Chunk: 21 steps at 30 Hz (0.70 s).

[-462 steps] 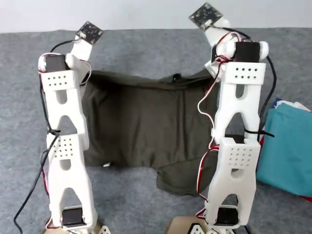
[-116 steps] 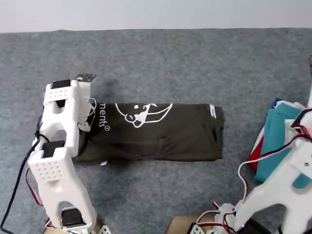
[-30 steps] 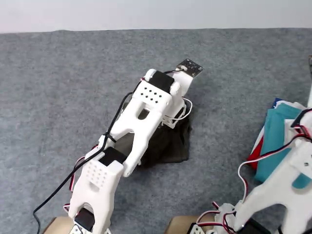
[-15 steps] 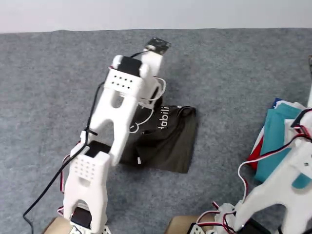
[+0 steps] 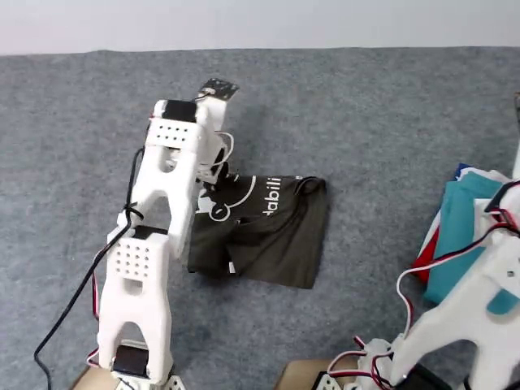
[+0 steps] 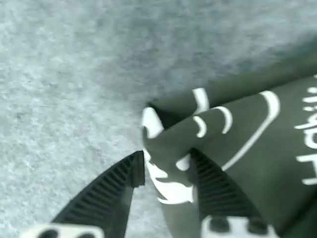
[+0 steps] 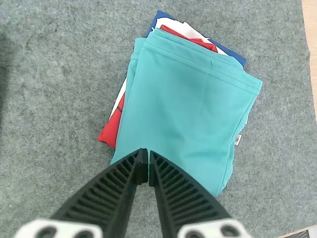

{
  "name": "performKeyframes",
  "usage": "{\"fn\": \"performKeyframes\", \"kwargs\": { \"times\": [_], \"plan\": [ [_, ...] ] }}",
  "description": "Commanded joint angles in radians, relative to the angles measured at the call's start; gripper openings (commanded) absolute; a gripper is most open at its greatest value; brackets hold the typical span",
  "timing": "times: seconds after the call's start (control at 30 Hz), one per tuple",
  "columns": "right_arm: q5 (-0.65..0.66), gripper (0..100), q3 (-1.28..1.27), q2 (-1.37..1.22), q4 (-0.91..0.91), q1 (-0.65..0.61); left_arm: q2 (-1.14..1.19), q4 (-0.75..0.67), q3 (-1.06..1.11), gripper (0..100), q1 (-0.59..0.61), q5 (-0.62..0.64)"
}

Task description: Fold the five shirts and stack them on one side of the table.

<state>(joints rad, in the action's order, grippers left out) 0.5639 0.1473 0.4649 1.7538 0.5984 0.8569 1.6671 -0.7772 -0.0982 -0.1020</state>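
A dark olive shirt (image 5: 272,231) with white print lies folded and somewhat rumpled in the middle of the grey mat. My left gripper (image 5: 213,172) is at the shirt's far left corner. In the left wrist view, the left gripper (image 6: 166,168) has its fingers partly open around a printed fold of the dark olive shirt (image 6: 247,134), close to the mat. At the table's right edge lies a stack of folded shirts with a teal shirt (image 5: 470,244) on top. My right gripper (image 7: 144,161) hangs shut and empty above the near edge of the teal shirt (image 7: 190,109).
Under the teal shirt, a red shirt (image 7: 108,134) and a blue one (image 7: 166,16) stick out of the stack. The right arm (image 5: 479,317) stands at the near right. Bare grey mat (image 5: 81,146) spreads to the left and at the back.
My left arm has moved, and the shirt is now folded smaller. The right arm has moved to the near right; the stack has not moved.
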Motion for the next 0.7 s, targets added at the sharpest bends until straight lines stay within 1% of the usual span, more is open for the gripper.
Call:
{"fn": "performKeyframes", "kwargs": {
  "times": [0.0, 0.13, 0.27, 0.37, 0.47, 0.57, 0.67],
  "plan": [
    [0.005, 1.0, 0.009, 0.030, 0.038, -0.008, -0.009, -0.015, -0.015, 13, 0.032, -0.014],
    [0.005, 1.0, 0.009, 0.030, 0.038, -0.008, 0.000, -0.015, -0.041, 13, 0.069, -0.017],
    [0.005, 1.0, 0.009, 0.030, 0.038, -0.008, 0.002, -0.015, -0.065, 12, 0.106, -0.060],
    [0.005, 1.0, 0.011, 0.030, 0.038, -0.008, 0.002, -0.014, -0.081, 12, 0.126, -0.066],
    [0.005, 1.0, 0.011, 0.030, 0.038, -0.008, -0.009, 0.012, -0.096, 12, 0.132, -0.066],
    [0.005, 1.0, 0.011, 0.038, 0.038, -0.008, -0.009, 0.092, -0.159, 12, 0.117, -0.061],
    [0.005, 1.0, 0.008, 0.065, 0.038, -0.008, -0.032, 0.091, -0.153, 12, 0.098, -0.060]
  ]
}}
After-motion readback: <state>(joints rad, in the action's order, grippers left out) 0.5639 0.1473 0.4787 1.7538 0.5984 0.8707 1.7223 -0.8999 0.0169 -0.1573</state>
